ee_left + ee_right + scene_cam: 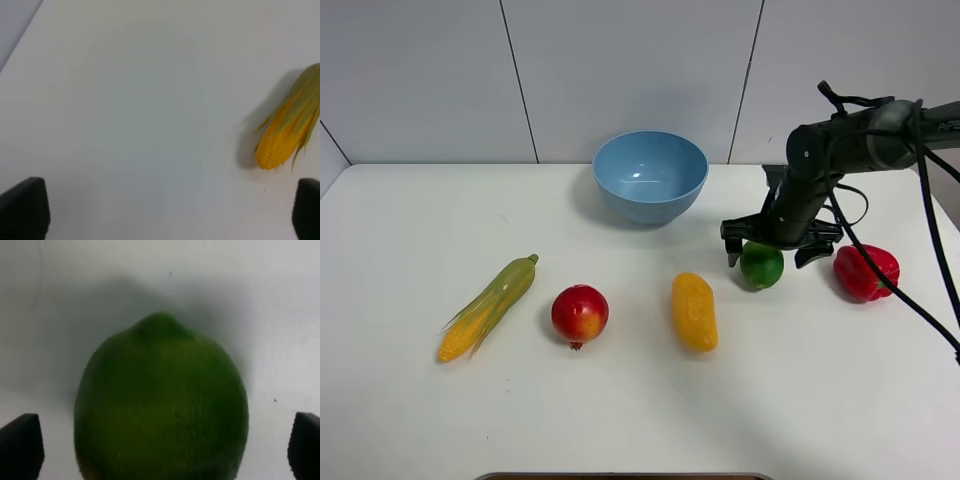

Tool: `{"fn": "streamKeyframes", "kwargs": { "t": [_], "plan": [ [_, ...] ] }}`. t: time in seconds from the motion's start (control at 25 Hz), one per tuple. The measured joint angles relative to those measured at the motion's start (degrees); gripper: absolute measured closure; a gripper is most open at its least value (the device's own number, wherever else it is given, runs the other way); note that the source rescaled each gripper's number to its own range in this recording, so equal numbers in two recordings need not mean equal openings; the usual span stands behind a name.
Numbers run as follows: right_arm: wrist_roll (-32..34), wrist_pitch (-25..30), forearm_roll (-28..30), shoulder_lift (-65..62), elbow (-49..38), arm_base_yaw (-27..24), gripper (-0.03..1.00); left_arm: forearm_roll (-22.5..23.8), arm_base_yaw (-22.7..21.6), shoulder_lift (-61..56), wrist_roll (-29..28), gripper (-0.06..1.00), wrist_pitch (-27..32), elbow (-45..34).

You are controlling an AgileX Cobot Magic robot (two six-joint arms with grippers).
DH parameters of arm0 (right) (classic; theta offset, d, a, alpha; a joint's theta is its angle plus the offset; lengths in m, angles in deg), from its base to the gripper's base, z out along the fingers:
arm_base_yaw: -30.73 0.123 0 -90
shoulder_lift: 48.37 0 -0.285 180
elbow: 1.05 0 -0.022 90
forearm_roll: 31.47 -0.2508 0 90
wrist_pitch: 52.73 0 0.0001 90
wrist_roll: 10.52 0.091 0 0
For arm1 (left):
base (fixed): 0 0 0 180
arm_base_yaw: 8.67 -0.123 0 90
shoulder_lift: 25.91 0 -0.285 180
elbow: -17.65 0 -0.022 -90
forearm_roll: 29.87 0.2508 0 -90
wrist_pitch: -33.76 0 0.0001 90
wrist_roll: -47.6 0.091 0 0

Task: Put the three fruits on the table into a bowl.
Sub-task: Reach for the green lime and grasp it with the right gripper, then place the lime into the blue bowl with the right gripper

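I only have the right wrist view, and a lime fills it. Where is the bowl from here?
Observer: In the high view the bowl stands behind the lime and to its left, with nothing in it.
Operator: Anything close to the lime?
Observer: A red bell pepper lies to its right, apart from it.
Operator: And the other two fruits?
Observer: The mango and the red fruit lie left of the lime, both outside the bowl.

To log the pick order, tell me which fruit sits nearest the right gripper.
The green lime, framed by the open right gripper; the yellow mango and red fruit lie apart.
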Motion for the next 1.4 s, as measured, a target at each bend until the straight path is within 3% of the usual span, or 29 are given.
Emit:
{"fn": "streamKeyframes", "kwargs": {
  "t": [0.4,0.64,0.76,1.4],
  "plan": [
    [0.0,-1.2,0.4,2.0,0.0,0.0,0.0,0.0,0.0,0.0,0.0,-0.06,0.0,0.0],
    [0.0,-2.0,0.4,2.2,0.0,0.0,0.45,0.0,0.0,0.0,0.0,-0.06,0.0,0.0],
    [0.0,-2.0,0.4,2.8,0.0,0.0,0.8,0.0,0.0,0.0,0.0,-0.06,0.0,0.0],
    [0.0,-1.9,0.4,2.0,0.0,0.0,0.81,0.0,0.0,0.0,0.0,-0.06,0.0,0.0]
  ]
}}
